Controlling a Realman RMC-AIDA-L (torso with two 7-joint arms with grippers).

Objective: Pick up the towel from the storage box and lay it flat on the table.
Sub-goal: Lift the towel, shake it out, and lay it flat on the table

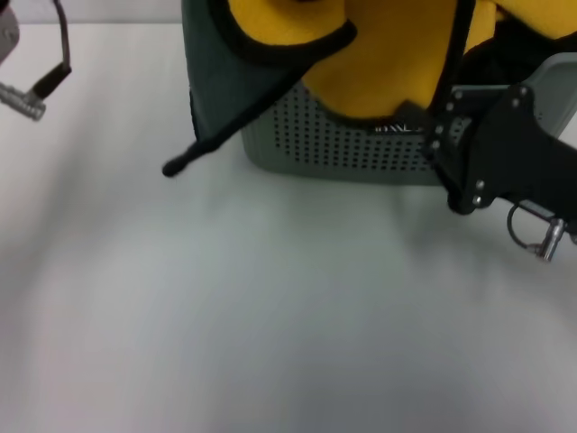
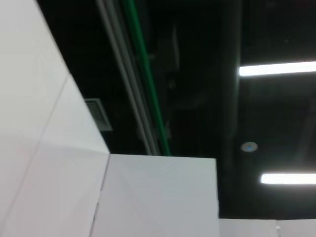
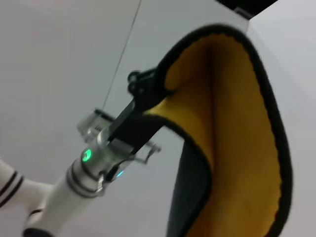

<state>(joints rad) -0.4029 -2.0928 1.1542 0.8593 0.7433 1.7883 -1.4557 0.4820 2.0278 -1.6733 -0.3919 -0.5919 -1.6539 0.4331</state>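
White table (image 1: 270,316) fills the front, and the grey-green storage box (image 1: 352,144) sits at its far edge. Yellow towel (image 1: 379,63) hangs up out of the box. In the right wrist view, the left gripper (image 3: 148,94) is pinching the towel's edge, held high. The right gripper (image 1: 451,126) reaches in beside the box; I cannot tell its fingers.

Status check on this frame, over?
Left pincer shut on towel edge. Right pincer at storage box front. Towel hangs over box, not flat on table. No obstruction seen.

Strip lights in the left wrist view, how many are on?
2, both on the dark ceiling: one strip light beside the white partition, the other farther from it.
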